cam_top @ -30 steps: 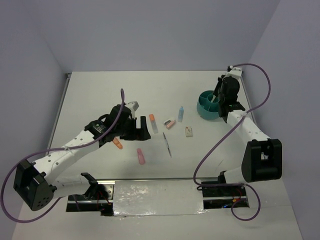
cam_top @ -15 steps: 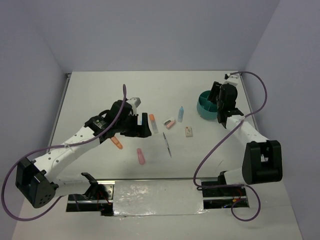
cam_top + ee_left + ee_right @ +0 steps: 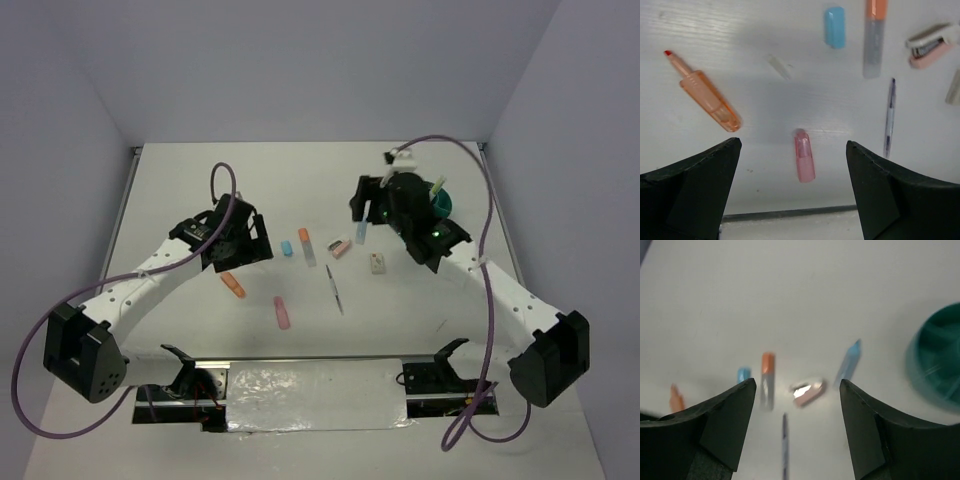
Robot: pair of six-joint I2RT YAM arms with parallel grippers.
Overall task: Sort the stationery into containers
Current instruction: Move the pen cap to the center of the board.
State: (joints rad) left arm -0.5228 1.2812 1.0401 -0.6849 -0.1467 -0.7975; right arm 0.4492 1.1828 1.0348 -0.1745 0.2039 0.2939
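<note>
The stationery lies spread over the white table. It includes an orange highlighter (image 3: 232,285) (image 3: 710,100), a pink highlighter (image 3: 282,312) (image 3: 804,162), a blue cap (image 3: 286,247) (image 3: 834,27), an orange-capped marker (image 3: 306,246) (image 3: 767,380), a small pink item (image 3: 340,246) (image 3: 807,390), a blue highlighter (image 3: 361,232) (image 3: 848,362), a white eraser (image 3: 377,263) and a thin pen (image 3: 334,289) (image 3: 889,117). The teal container (image 3: 443,206) (image 3: 937,360) holds a yellow pen (image 3: 437,187). My left gripper (image 3: 250,242) (image 3: 792,143) hangs open above the pink highlighter. My right gripper (image 3: 362,205) (image 3: 797,382) is open and empty over the pink item.
A small clear cap (image 3: 778,66) lies between the orange highlighter and the blue cap. Walls close the table at the back and both sides. The right arm partly covers the container in the top view.
The right gripper opened at the container and swung left over the loose items; a yellow pen now stands in the container. The left gripper drew back to the left, uncovering the blue cap.
</note>
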